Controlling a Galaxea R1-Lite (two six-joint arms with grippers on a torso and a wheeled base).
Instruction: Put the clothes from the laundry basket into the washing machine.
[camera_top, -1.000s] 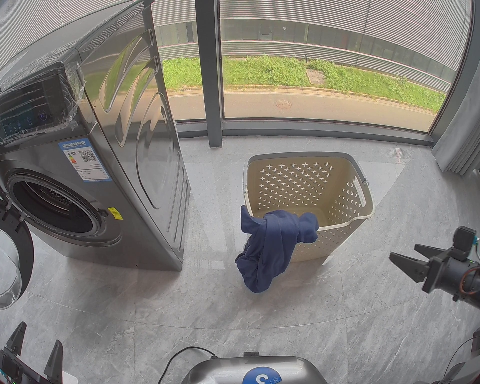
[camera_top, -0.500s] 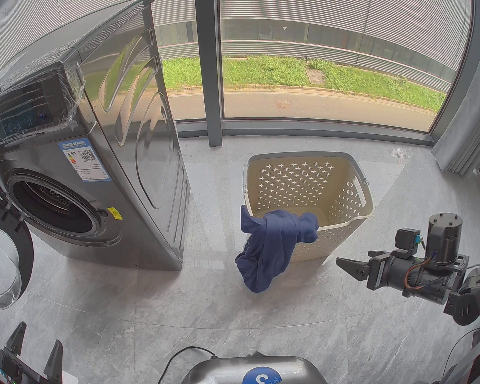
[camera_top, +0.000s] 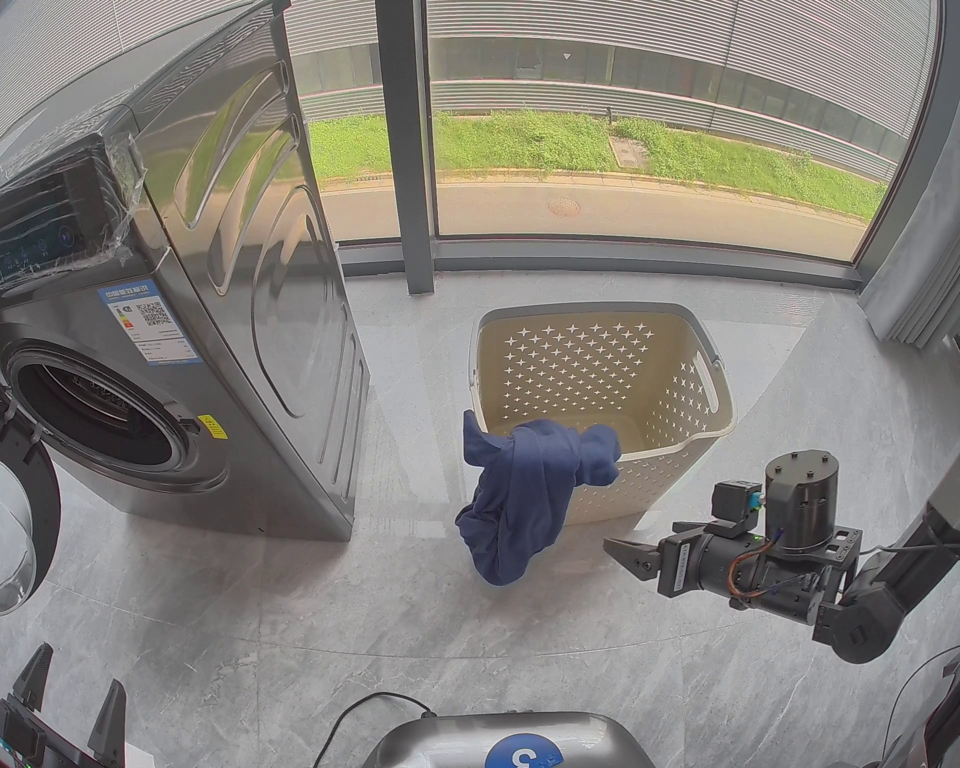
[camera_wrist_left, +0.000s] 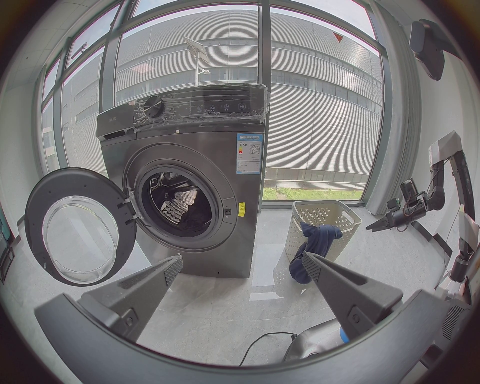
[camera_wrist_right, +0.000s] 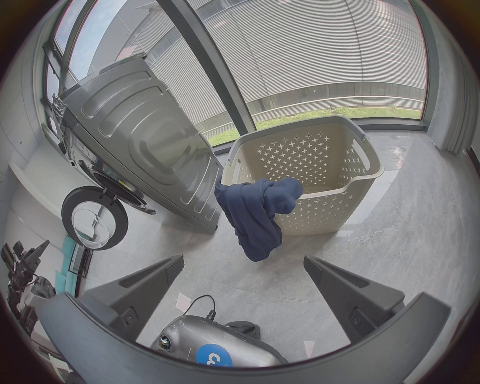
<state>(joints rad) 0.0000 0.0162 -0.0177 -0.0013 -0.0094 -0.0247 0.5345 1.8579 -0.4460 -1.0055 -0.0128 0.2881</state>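
Head view: blue garment (camera_top: 525, 495) is hanging over the laundry basket (camera_top: 600, 318) near rim, half outside, offering an easy pinch. Right gripper (camera_top: 625, 552), jaws spread, is pointing at it from 4 o'clock. Washing machine (camera_top: 200, 330), at 9 o'clock, is standing with its door swung wide to receive; left gripper (camera_top: 75, 690), jaws parted, is sitting at 7 o'clock.

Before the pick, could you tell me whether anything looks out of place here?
The blue garment hangs over the near rim of the laundry basket, mostly outside, drooping towards the floor rather than lying inside.

Blue garment (camera_top: 520, 500) over laundry basket (camera_top: 598, 309) rim, right tool (camera_top: 628, 553) nearby
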